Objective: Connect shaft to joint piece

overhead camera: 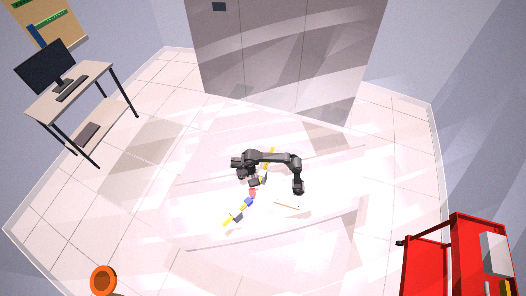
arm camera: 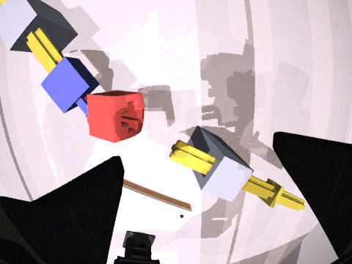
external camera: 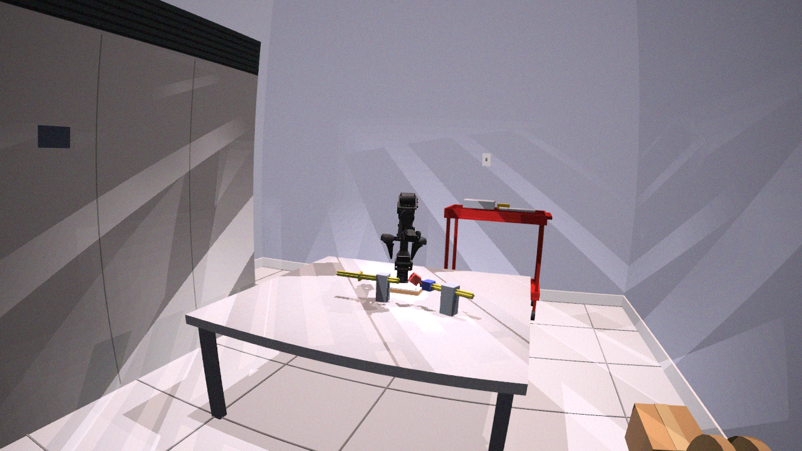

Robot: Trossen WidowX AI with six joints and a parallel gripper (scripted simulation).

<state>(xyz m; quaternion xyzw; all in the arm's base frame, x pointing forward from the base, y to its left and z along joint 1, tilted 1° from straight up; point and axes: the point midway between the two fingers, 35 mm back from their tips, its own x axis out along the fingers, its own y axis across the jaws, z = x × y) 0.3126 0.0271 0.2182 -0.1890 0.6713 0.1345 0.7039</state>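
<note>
On the white table (external camera: 314, 336) in the middle of the room, the dark six-joint arm (overhead camera: 273, 157) bends over a line of small parts, its base near a thin wooden strip (arm camera: 155, 195). Its gripper (arm camera: 196, 171) hangs above the parts with the fingers spread wide and nothing between them; in the wrist view the two black fingers frame the scene from the lower corners, touching nothing.

Two grey blocks stand well apart on the table. The fixed block (arm camera: 25, 20) carries a yellow shaft (arm camera: 44, 49) that ends in a blue cube (arm camera: 66, 83), and hinged to that cube is the red joint piece (arm camera: 117, 114), a square-sided lump with a dark recess on the face turned toward the camera. The joint piece sits tilted, just beside the blue cube and between the two blocks.

The second block (arm camera: 222, 171) holds the second shaft (arm camera: 193, 158), also yellow, which passes through it and sticks out on both sides, with a small collar (arm camera: 274, 193) near its far end. The near tip of this shaft stands apart from the red joint piece, with a gap of bare table between them. From above, the two shafts meet at a slight angle, the joint piece (overhead camera: 252, 192) lying just past the gripper.
</note>
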